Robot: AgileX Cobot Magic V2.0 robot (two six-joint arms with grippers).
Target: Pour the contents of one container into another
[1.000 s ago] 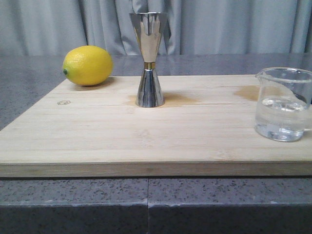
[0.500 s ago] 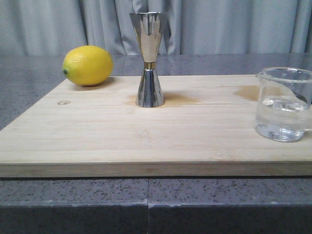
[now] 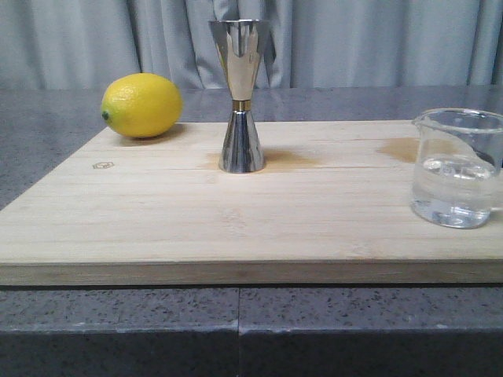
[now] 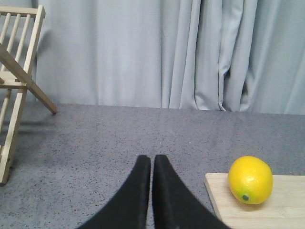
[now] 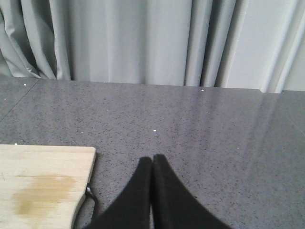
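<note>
Wooden cutting board (image 3: 157, 212) lies across the grey counter as the work surface. Steel jigger (image 3: 240, 94) stands upright mid-board, wide mouth up, ready to receive. Glass beaker (image 3: 458, 167) of water sits at the board's right edge, likely for the right arm. Lemon (image 3: 141, 104) rests back-left. Left gripper (image 4: 151, 160) and right gripper (image 5: 152, 160) hang off-board, fingers pressed together, empty.

Both grippers: matte black fingers (image 4: 143, 191) (image 5: 159, 191), smooth, curved, tapering to tips.
</note>
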